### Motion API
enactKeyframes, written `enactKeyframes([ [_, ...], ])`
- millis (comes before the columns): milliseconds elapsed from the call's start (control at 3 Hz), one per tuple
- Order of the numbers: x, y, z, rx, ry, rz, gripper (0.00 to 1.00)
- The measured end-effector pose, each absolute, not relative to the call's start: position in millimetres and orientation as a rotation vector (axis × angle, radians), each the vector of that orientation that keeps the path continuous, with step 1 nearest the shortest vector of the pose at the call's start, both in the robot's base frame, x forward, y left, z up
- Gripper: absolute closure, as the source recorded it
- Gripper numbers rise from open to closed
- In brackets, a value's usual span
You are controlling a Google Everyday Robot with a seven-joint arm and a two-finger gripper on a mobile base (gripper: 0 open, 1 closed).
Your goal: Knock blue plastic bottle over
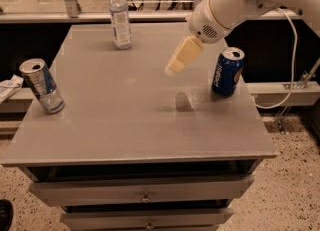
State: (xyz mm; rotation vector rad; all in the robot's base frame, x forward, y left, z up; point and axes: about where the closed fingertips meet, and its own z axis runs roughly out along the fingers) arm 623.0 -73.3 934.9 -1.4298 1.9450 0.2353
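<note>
The blue plastic bottle (120, 16) is a clear water bottle with a white cap and a pale label. It stands upright near the far edge of the grey table (115, 120), left of centre. My gripper (174, 68), with cream-coloured fingers, hangs above the middle of the table on the white arm (235, 2) that reaches in from the upper right. It is to the right of the bottle and nearer the camera, well apart from it, and holds nothing.
A dark blue Pepsi can (227, 71) stands upright at the table's right edge, just right of the gripper. A silver-blue slim can (42, 86) stands at the left edge. Drawers sit below the tabletop. A white cable (290, 60) hangs at the right.
</note>
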Motion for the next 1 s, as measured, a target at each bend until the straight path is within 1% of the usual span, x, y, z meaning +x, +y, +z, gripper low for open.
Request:
enactKeyframes([
  [333, 635, -61, 936, -1.395, 1.926, 0.245, 0.0],
  [667, 665, -37, 940, -1.325, 1.886, 0.272, 0.0],
  [1000, 717, -7, 943, -1.235, 1.831, 0.315, 0.0],
])
